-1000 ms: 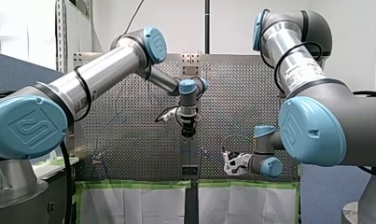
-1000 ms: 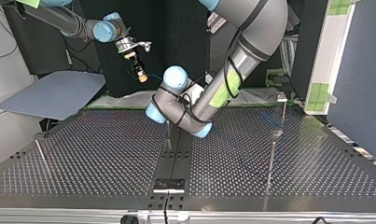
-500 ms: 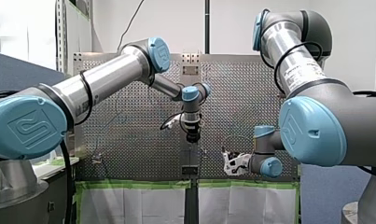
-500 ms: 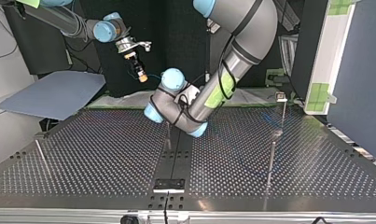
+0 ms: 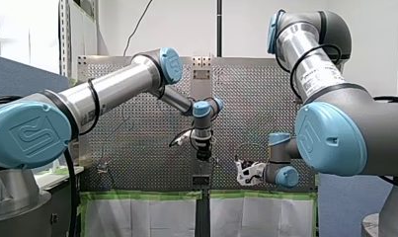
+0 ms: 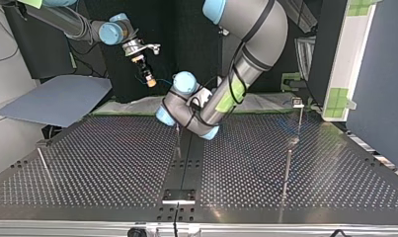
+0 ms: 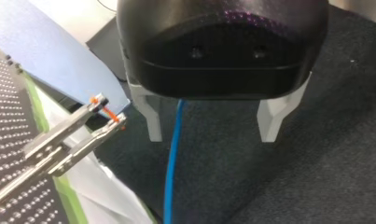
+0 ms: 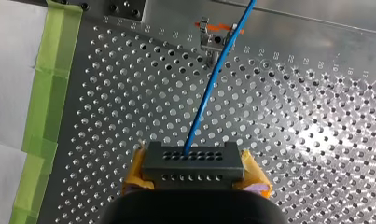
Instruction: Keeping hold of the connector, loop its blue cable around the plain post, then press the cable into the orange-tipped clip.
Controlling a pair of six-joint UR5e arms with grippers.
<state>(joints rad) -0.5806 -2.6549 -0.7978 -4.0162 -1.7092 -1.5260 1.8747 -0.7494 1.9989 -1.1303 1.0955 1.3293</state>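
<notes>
Left gripper (image 7: 211,137) moved lower in the front view, spread wide, blue cable (image 7: 173,158) loose between its fingers. Right gripper (image 8: 193,176) kept the connector (image 8: 190,161) clamped. Loop looked not yet made.

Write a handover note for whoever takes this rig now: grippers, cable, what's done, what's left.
My right gripper: shut on the connector, yellow pads at its ends.
My left gripper: open, the blue cable hanging between its fingers, ungripped.
The orange-tipped clip stands beside my left gripper, apart from the cable.
Done: connector held.
Left: loop around the plain post (I cannot tell which it is), then press the cable into the clip.
</notes>
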